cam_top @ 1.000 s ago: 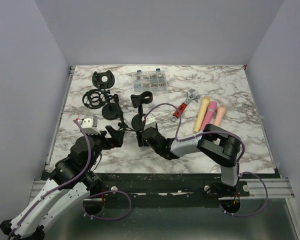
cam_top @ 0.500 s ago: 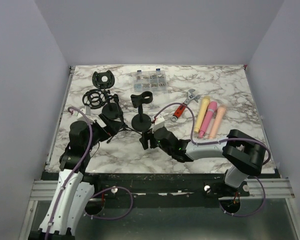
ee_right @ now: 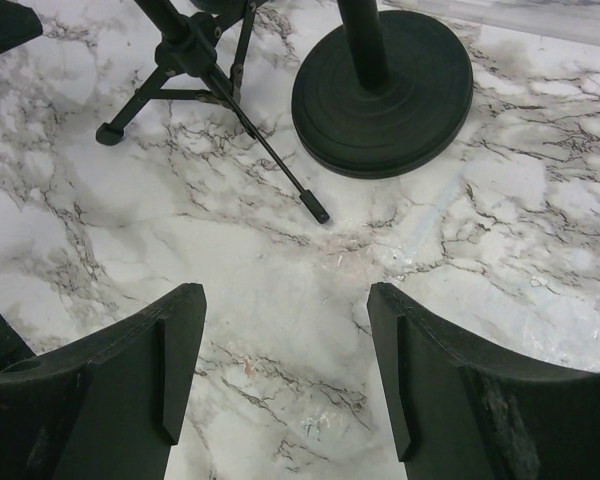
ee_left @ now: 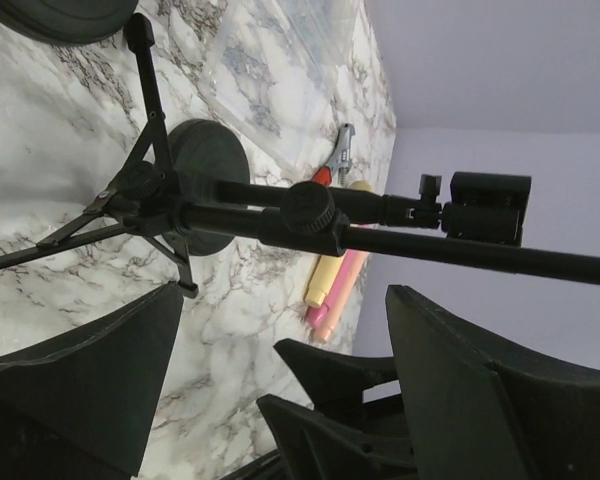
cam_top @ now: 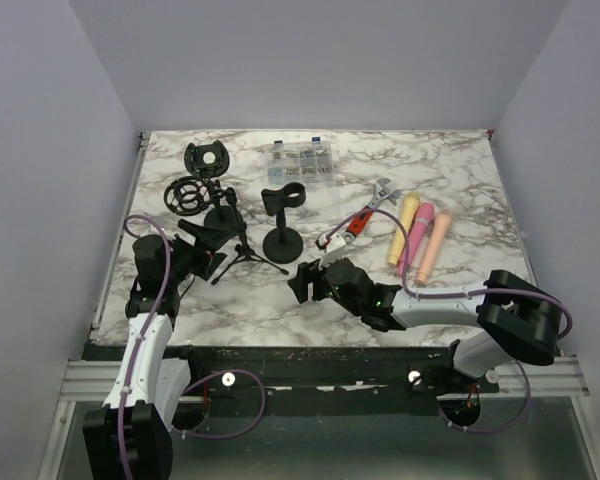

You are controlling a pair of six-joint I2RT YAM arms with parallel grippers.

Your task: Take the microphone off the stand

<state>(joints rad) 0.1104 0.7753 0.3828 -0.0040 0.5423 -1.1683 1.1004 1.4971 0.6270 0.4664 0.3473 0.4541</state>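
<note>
The microphone cannot be singled out. Three slim plastic ones, a yellow microphone (cam_top: 403,228), a pink microphone (cam_top: 418,238) and a peach microphone (cam_top: 435,242), lie flat and side by side toward the right edge of the white marble-patterned surface (cam_top: 460,170), well apart from both stands.

Nearest, by the middle of the near edge, the right gripper (ee_right: 283,292) hangs low with its jaws spread. Only bare marble shows between them and it grasps nothing. Just beyond its fingertips are one rubber-tipped leg of the black tripod stand (ee_right: 195,60) and the heavy disc foot of the black round-base stand (ee_right: 380,95).

Near the left edge, the left gripper (ee_left: 285,300) is also released, its jaws wide apart and empty. It faces the tripod stand's thin pole (ee_left: 430,246), which crosses its view just past the fingertips without touching them. The tripod stand is upright on its three legs left of the surface's middle. The top of its pole is too small to make out.

Just to the right of it, the round-base stand carries a black clip (cam_top: 284,197) on top of its post. To the left is a black disc base (cam_top: 218,220). To the right, a red-handled metal wrench (cam_top: 363,216) lies slanted, close beside the yellow microphone.

Farther back, toward the far left corner, are two black ring-shaped holders (cam_top: 186,195). A clear plastic compartment box (cam_top: 302,158) lies along the far edge.
</note>
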